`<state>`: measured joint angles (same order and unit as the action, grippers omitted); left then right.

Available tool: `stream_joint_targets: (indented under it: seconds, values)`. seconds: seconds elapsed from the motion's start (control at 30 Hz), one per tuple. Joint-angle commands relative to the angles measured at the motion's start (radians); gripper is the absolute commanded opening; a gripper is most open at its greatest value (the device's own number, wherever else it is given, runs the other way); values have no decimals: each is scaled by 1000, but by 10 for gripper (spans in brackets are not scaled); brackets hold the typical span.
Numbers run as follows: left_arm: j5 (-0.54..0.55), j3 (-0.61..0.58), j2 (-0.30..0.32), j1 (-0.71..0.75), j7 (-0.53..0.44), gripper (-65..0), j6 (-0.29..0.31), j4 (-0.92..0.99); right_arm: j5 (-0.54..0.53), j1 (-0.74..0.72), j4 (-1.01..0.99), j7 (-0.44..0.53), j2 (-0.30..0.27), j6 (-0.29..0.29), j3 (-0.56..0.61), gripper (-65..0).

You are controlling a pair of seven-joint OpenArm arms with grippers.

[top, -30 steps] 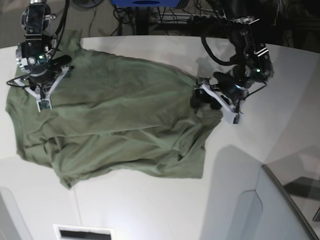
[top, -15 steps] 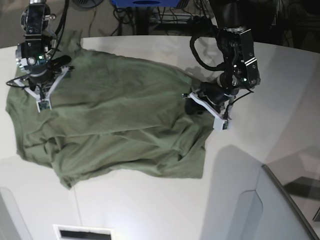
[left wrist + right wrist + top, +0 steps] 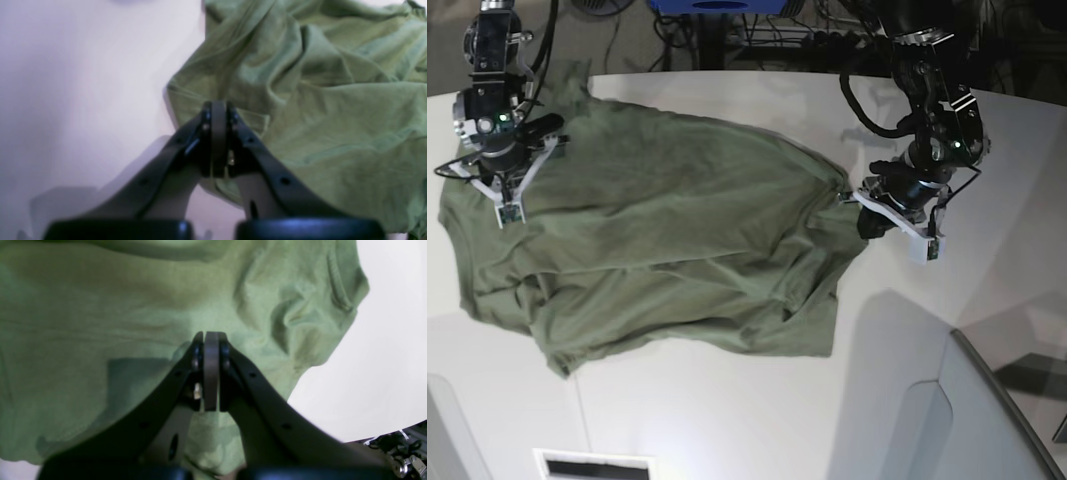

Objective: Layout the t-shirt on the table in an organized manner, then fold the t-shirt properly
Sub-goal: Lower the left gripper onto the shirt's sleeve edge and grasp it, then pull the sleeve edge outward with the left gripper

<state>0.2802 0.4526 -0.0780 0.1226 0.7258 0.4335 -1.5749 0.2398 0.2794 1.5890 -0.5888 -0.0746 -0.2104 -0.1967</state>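
Observation:
The olive-green t-shirt point(image 3: 657, 230) lies spread but wrinkled on the white table point(image 3: 727, 420), its lower right part bunched. My left gripper point(image 3: 930, 248) is shut, at the shirt's right edge. In the left wrist view its pads point(image 3: 218, 105) meet with no cloth between them, above the shirt's hem point(image 3: 253, 115) and the table point(image 3: 83, 83). My right gripper point(image 3: 504, 213) is shut over the shirt's left side. In the right wrist view its tips point(image 3: 210, 335) sit above flat fabric point(image 3: 83, 306), near a sleeve point(image 3: 337, 290).
A grey angled panel point(image 3: 987, 410) stands at the front right, beside the table. A white slotted plate point(image 3: 592, 465) lies at the front edge. Cables and a blue object point(image 3: 717, 5) sit behind the table's curved far edge.
My left gripper swung right, then closed at the shirt's right edge; the shirt did not follow. The right gripper shifted slightly left and stayed shut.

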Motion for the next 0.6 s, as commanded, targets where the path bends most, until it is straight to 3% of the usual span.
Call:
stream_joint_targets:
  seconds: [0.0, 0.17, 0.27, 0.37, 0.47, 0.57]
  values:
    - [20, -4, -4, -5, -19, -650, 6, -28, 5, -10, 15, 16, -8, 6, 1, -642]
    - [20, -5, -30, -4, -18, -650, 5, -29, 5, -10, 15, 16, -8, 6, 3, -642]
    - [20, -4, -36, -2, -18, -469, 3, -28, 5, -9, 15, 16, -8, 6, 3, -642]
    - [17, -5, -36, 1, -18, -332, 3, -22, 5, -7, 15, 16, -8, 6, 3, -642]
    - [9, -51, -32, 1, -21, -257, 3, 9, 5, -7, 15, 16, -8, 6, 3, -642]
    - [9, -85, -29, -4, -24, -252, 1, 51, 5, -7, 15, 16, -8, 6, 3, -642]
